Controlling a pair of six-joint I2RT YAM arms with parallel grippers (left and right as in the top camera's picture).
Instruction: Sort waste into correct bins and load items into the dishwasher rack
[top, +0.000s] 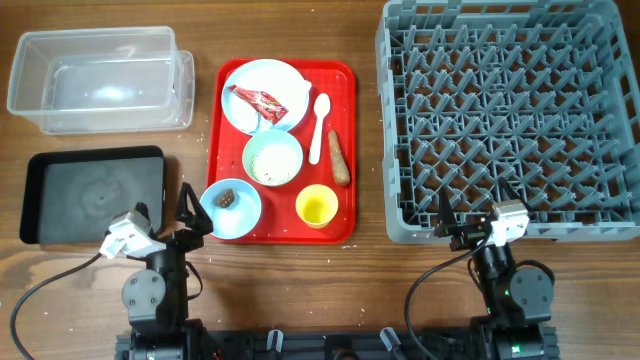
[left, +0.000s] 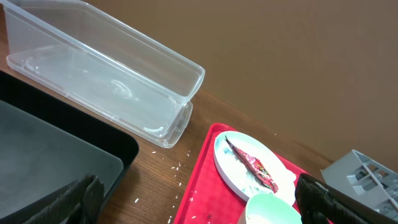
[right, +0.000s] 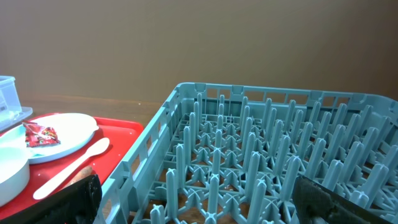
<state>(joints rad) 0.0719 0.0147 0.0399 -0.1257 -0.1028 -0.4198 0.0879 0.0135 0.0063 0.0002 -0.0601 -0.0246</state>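
Note:
On the red serving tray (top: 340, 90), a pale blue plate (top: 270, 75) holds a red wrapper (top: 257, 100) and white tissue (top: 272, 117). Nearby are a mint bowl (top: 272, 158) with rice, a blue bowl (top: 230, 210) with a brown lump (top: 229, 198), a yellow cup (top: 316, 207), a white spoon (top: 318, 125) and a brown stick (top: 339, 158). The clear tub (top: 100, 80) and black tray (top: 92, 195) lie left, the grey rack (top: 510, 115) right. My left gripper (top: 195, 215) (left: 199, 205) is open and empty beside the blue bowl. My right gripper (top: 455, 225) (right: 202, 199) is open and empty at the rack's front edge.
Loose rice grains (left: 177, 167) lie on the wooden table between the black tray (left: 56, 149) and the red tray. The left wrist view shows the tub (left: 106, 81) and the plate (left: 233, 165). The right wrist view shows the rack's pegs (right: 267, 155) and the spoon (right: 71, 165).

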